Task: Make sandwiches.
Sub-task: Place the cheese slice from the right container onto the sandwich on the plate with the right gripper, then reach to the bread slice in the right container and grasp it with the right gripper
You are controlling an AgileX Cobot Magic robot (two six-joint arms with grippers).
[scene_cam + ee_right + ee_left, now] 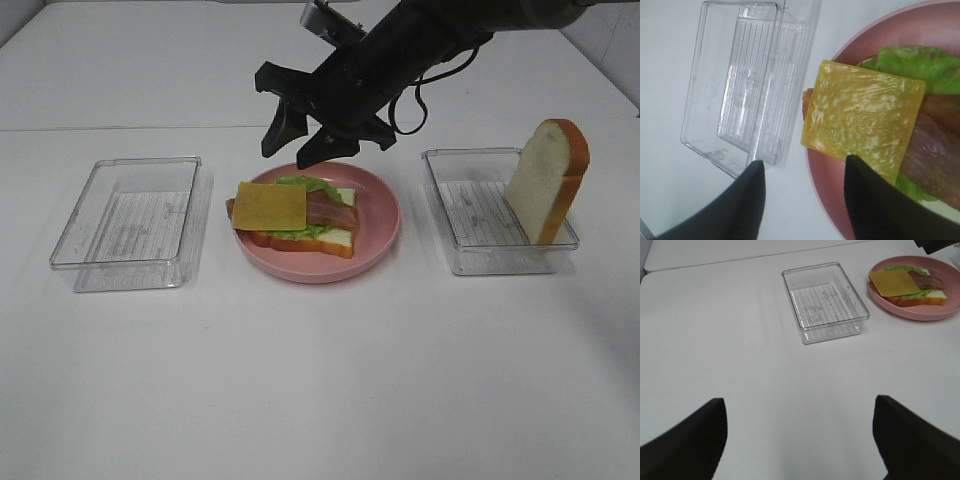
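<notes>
Sandwich (295, 222) sits half-built on the pink plate (378, 235) mid-desk: bread, lettuce, bacon, with the cheese slice (270, 207) on top. Right gripper (297, 138) hangs just above it, jaws partly open, holding nothing. Left gripper (800, 440) is open and empty too. One more bread slice (545, 180) leans upright in the right-hand clear tray (452, 245).

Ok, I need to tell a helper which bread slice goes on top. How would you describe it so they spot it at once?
Start at the pink plate in the table's middle, then look to the clear tray on its right. The bread slice stands on edge in that tray, leaning on its rim. Unlike the plate's slice, it is bare, without toppings.
</notes>
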